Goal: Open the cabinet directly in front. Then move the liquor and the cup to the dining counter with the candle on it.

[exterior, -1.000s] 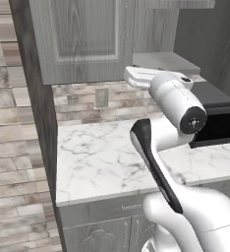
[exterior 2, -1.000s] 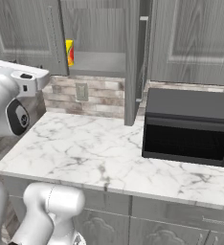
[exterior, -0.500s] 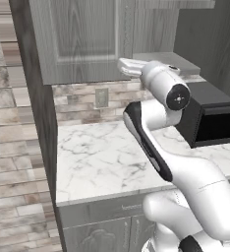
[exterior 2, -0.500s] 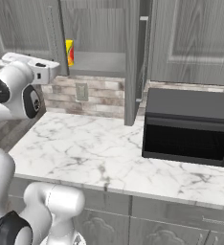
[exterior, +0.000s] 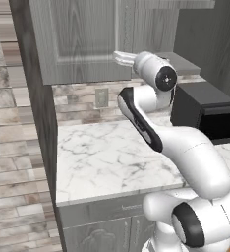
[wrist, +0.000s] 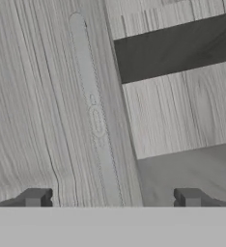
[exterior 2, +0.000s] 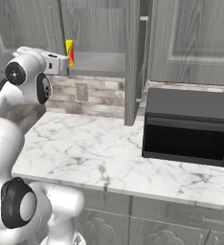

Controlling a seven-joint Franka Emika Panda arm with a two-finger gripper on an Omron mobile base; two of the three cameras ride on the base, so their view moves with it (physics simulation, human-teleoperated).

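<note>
The grey wood-grain cabinet [exterior 2: 99,28] hangs over the counter. One door [exterior 2: 131,62] stands swung out edge-on, baring the shelf [exterior 2: 102,61]. On that shelf's left end sits the yellow cup [exterior 2: 70,51], half hidden behind the left door. The other door [exterior: 77,39] faces me, and its long handle [wrist: 93,111] runs up the hand view between my fingertips [wrist: 35,197]. My gripper [wrist: 112,198] is open, empty and close to this door's edge [exterior: 118,56]. The liquor is hidden. The dining counter and candle are out of view.
A black microwave [exterior 2: 190,129] stands on the white marble counter [exterior 2: 85,153] at the right. A brick backsplash with a wall outlet [exterior 2: 81,91] runs under the cabinet. A tall grey panel [exterior: 33,98] and a brick wall [exterior: 9,147] close off the left side.
The arm has swung up and left, bringing the hand to the wall cabinet's left door edge. The gripper stayed open. Cup and doors have not moved.
</note>
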